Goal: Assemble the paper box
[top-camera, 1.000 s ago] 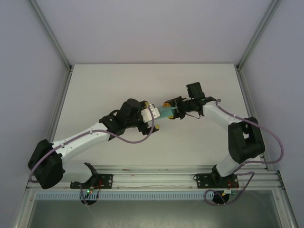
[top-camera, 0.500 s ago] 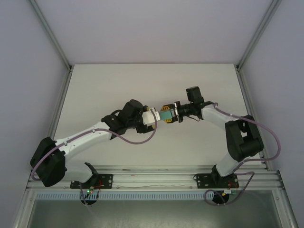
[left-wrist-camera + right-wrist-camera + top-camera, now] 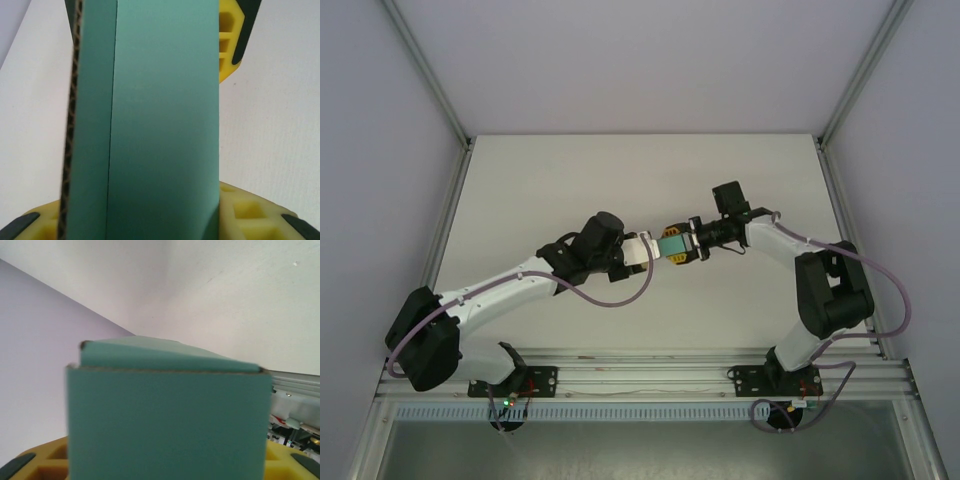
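Observation:
The paper box [image 3: 670,241], a small teal-green card box, hangs above the middle of the table between both grippers. My left gripper [image 3: 648,247] comes at it from the left. In the left wrist view the paper box [image 3: 160,130] stands between the yellow fingers [image 3: 250,212] and touches them, so the left gripper [image 3: 150,222] is shut on it. A yellow finger of the right gripper [image 3: 229,45] shows behind the box's far end. My right gripper [image 3: 682,243] holds the other end. In the right wrist view the paper box [image 3: 165,420] sits tight between the yellow fingers [image 3: 45,462].
The white table [image 3: 520,200] has open room all around the raised box. Aluminium frame posts [image 3: 445,225] line both sides, and a rail [image 3: 650,365] with the arm bases runs along the near edge. Grey walls enclose the back.
My left gripper has stayed at the box and its jaws have come in on it. The right gripper with the box has shifted a little towards the near edge.

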Motion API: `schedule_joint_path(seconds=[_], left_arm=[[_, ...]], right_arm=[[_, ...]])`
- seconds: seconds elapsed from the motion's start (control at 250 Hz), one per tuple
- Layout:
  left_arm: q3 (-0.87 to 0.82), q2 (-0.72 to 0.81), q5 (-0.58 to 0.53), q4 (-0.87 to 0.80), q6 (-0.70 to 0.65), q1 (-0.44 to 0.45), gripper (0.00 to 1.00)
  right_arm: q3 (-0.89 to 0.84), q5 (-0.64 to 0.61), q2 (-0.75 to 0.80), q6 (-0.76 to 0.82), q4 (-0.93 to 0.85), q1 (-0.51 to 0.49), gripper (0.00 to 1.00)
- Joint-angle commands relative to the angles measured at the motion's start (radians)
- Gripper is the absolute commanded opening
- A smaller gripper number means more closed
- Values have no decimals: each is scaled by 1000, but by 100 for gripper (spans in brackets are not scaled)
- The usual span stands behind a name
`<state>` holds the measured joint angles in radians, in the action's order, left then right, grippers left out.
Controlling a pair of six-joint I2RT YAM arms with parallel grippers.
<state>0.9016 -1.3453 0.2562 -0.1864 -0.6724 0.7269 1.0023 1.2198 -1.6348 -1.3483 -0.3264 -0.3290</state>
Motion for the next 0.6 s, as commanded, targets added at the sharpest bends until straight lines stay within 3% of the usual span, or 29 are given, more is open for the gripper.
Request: schedule_joint_path(seconds=[0.0, 0.076, 0.144, 0.216, 0.28, 0.38, 0.596], left_arm=[[27, -17, -29, 4, -2, -5, 32], [27, -15, -28, 1, -4, -6, 30], [30, -13, -23, -9, -6, -6, 29], [35, -12, 1, -50, -19, -11, 29], [47, -9, 33, -95, -21, -16, 29], [55, -3, 93, -159, -21, -30, 29], [58, -6, 171, -229, -41, -72, 29]], right_arm=[[12, 38, 8, 32, -42, -8, 55], [17, 38, 9, 51, -57, -8, 56], [34, 18, 12, 76, -83, -7, 64], [51, -12, 20, 114, -96, -2, 78], [78, -54, 20, 193, -195, 13, 100], [113, -160, 27, 320, -337, 57, 100], [153, -312, 60, 499, -403, 166, 100]])
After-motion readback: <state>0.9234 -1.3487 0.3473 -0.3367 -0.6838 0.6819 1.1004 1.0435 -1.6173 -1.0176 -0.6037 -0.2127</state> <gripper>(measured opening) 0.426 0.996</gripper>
